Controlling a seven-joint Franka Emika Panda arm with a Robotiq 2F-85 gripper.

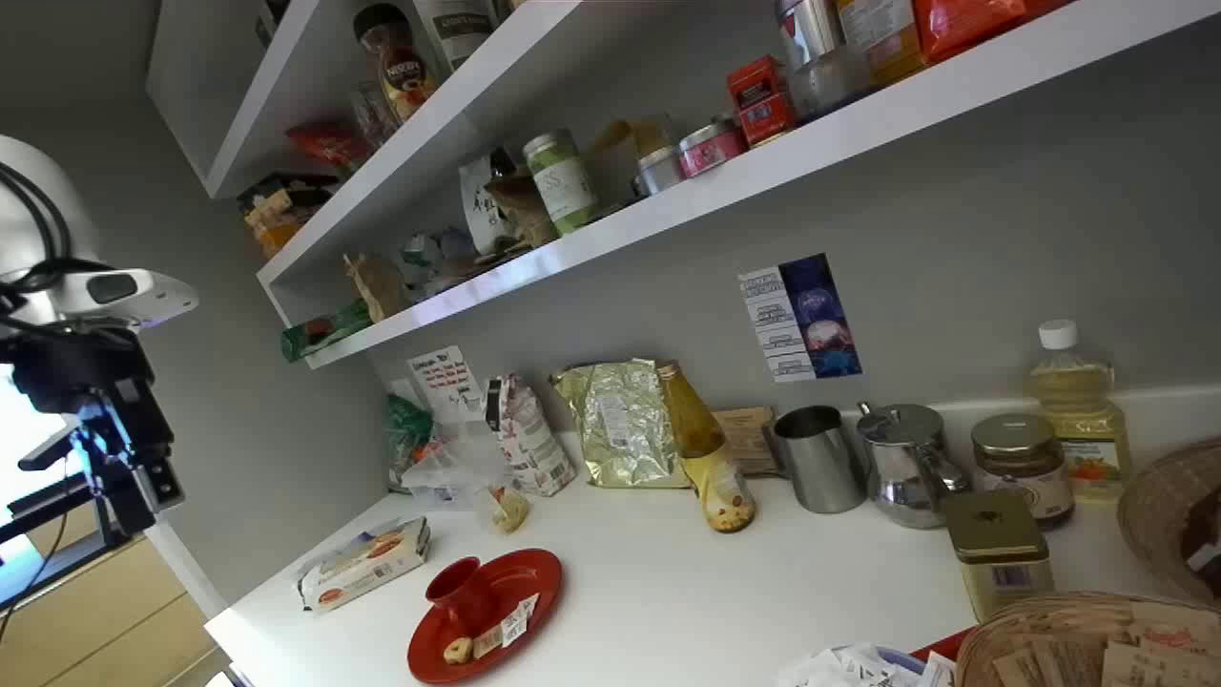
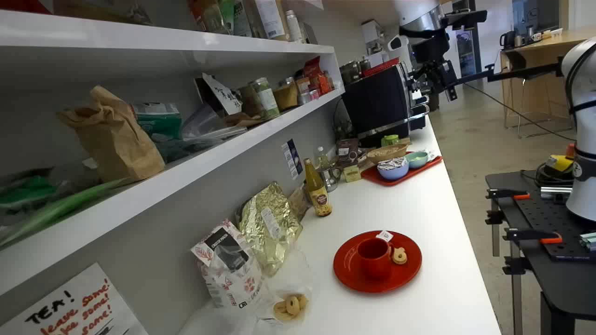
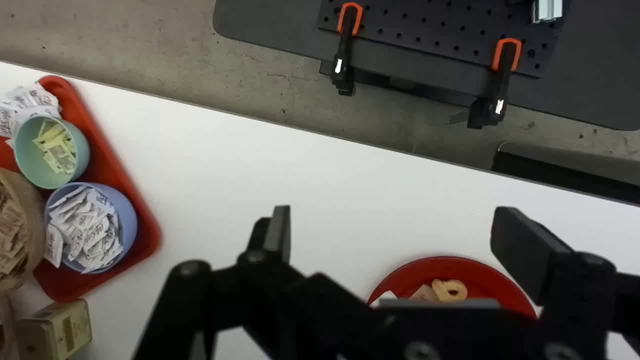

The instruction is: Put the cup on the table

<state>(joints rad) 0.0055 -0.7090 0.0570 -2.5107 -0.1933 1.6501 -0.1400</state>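
Note:
A red cup stands on a red oval plate in both exterior views: cup (image 1: 467,593) (image 2: 375,261), plate (image 1: 542,578) (image 2: 343,267). The plate rests on the long white table (image 1: 706,601) (image 2: 409,209). A cookie (image 2: 399,255) and small packets lie on the plate beside the cup. My gripper (image 3: 393,220) is open and empty. It hangs high above the table, apart from the cup, and shows in both exterior views (image 1: 143,496) (image 2: 448,84). In the wrist view the plate (image 3: 452,267) is partly visible; the cup is hidden behind the gripper.
A red tray (image 2: 426,166) with bowls stands along the table. A glass bottle (image 2: 318,190), a gold foil bag (image 2: 270,228) and metal pitchers (image 1: 820,463) stand by the wall. Wall shelves (image 1: 668,200) overhang the back. A packet box (image 1: 367,563) lies near the plate.

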